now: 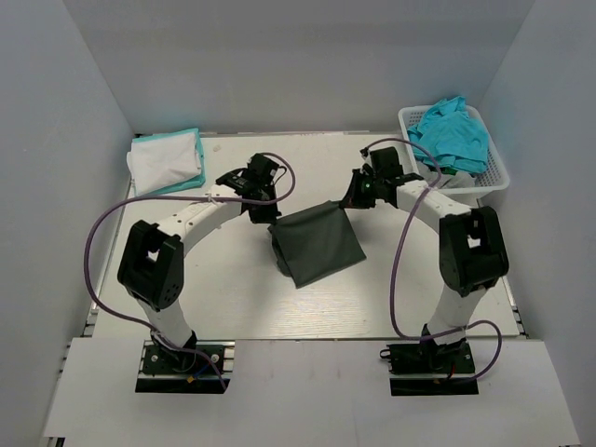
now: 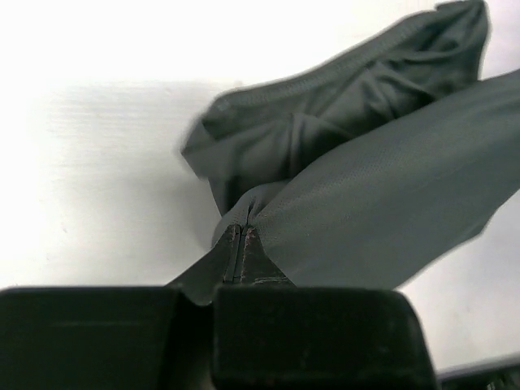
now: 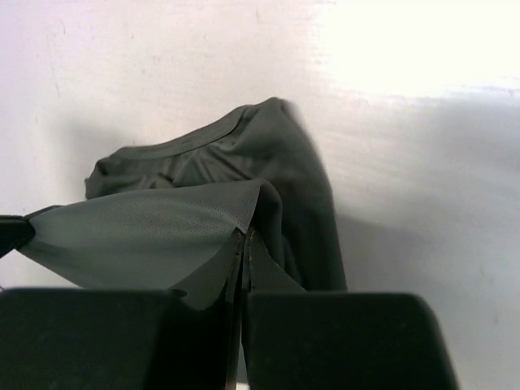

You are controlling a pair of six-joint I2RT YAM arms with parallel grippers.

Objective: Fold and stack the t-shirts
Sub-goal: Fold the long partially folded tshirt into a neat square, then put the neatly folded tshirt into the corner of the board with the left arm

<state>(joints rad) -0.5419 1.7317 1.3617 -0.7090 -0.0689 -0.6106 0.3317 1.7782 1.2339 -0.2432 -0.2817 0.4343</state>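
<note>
A dark charcoal grey t-shirt (image 1: 315,244) hangs stretched between my two grippers over the middle of the table, its lower part resting on the table. My left gripper (image 1: 270,217) is shut on the shirt's left top corner, seen in the left wrist view (image 2: 241,230). My right gripper (image 1: 350,202) is shut on the right top corner, seen in the right wrist view (image 3: 246,236). The shirt shows in the left wrist view (image 2: 382,195) and the right wrist view (image 3: 154,227). A folded stack with a white t-shirt (image 1: 164,164) on a turquoise one (image 1: 191,137) lies at the back left.
A white lattice basket (image 1: 497,173) at the back right holds crumpled turquoise t-shirts (image 1: 453,132). Grey walls close in the table on three sides. Purple cables loop from both arms.
</note>
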